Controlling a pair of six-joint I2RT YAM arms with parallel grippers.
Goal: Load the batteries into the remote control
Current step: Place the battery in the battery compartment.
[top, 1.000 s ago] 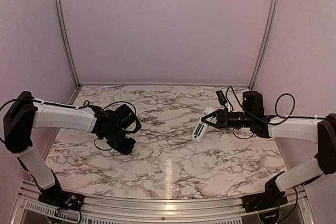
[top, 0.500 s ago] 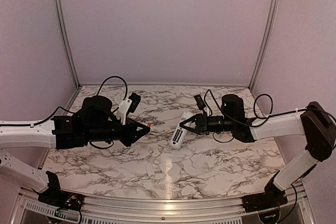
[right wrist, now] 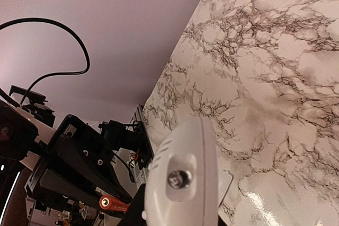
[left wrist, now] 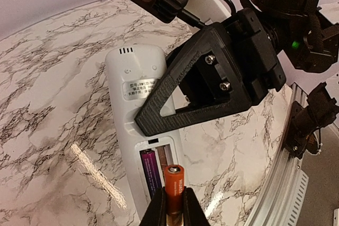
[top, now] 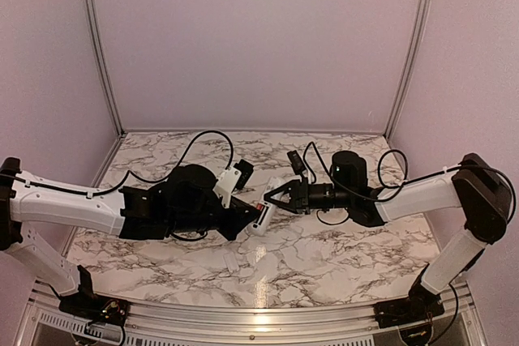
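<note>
The white remote control is held off the table, plain back up, with its battery bay open. A dark purple battery lies in the bay's left slot; the right slot is bare. My right gripper is shut on the remote, one black finger crossing its back. My left gripper is shut on the orange battery, which points at the bay's bare right slot. In the right wrist view the remote's end fills the foreground, with the orange battery at lower left. In the top view both grippers meet at the remote.
A small plain white flat piece lies on the marble table below the grippers; it also shows behind the remote in the right wrist view. The table's metal front rail is close by.
My left arm has swung from the left side to the centre with the orange battery. My right arm has carried the remote leftward to meet it.
</note>
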